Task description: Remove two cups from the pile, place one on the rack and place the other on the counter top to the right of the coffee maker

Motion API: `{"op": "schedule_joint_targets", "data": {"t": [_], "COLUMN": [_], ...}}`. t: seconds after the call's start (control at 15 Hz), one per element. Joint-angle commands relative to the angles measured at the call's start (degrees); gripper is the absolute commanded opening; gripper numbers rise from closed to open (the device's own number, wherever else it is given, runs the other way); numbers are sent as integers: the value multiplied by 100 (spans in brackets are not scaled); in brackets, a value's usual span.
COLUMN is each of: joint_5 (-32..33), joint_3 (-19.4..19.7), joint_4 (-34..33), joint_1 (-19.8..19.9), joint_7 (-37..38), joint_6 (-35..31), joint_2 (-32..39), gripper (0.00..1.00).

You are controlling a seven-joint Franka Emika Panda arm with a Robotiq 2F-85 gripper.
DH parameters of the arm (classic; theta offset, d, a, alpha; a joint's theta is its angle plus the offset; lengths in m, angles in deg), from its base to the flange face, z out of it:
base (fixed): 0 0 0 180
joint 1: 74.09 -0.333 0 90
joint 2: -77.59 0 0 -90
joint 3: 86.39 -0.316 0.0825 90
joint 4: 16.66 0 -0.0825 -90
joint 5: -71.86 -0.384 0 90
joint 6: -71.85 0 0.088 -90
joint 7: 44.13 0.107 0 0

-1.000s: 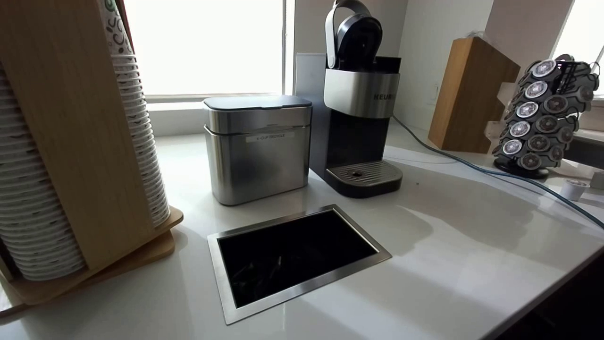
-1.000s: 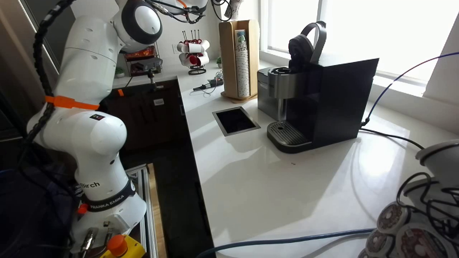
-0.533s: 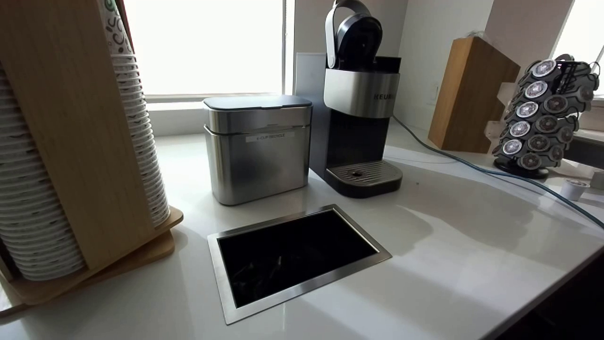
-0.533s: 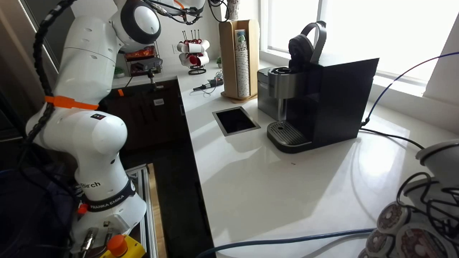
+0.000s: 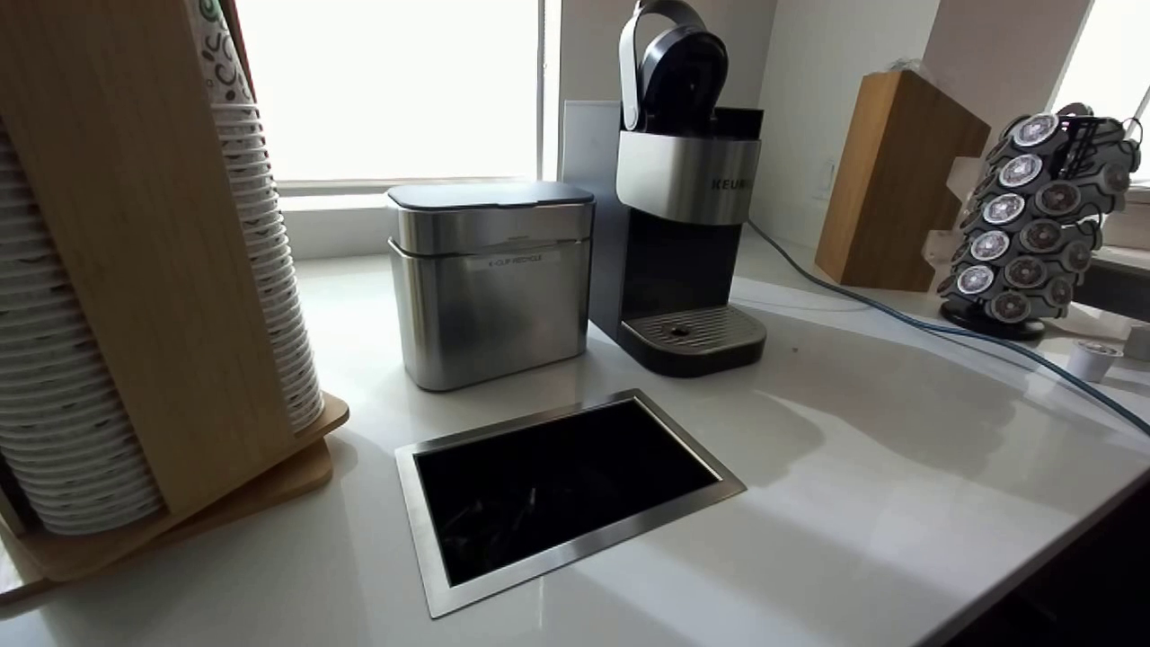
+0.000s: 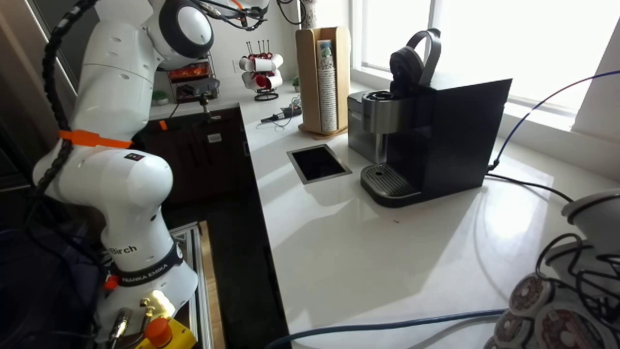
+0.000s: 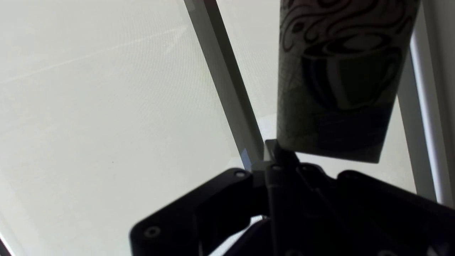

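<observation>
The cup you hold is pinched by your jaws at the edge of its narrow end; its wider part points away from them, beyond the top of the wrist view. It carries a print of dark swirls above a drawn mug. Lower than your jaws you find the pile, an upright column of nested white cups with thin rims. Also below the jaws spreads the counter top, white and glossy. On it, well apart from the jaws, stands the coffee maker, black and silver, its handle raised.
</observation>
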Motion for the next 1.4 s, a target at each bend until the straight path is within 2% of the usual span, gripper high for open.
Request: {"op": "schedule_joint_targets", "data": {"t": [0.0,0.93,1.33], "joint_5": [125,542,929], "joint_3": [72,645,1103], "joint_4": [15,-244,-467], "joint_1": [-92,-500,-724], "joint_7": [-68,-16,183], "joint_6": [52,87,161], "joint_2": [-51,-13,46], "gripper": [1,1,1]}}
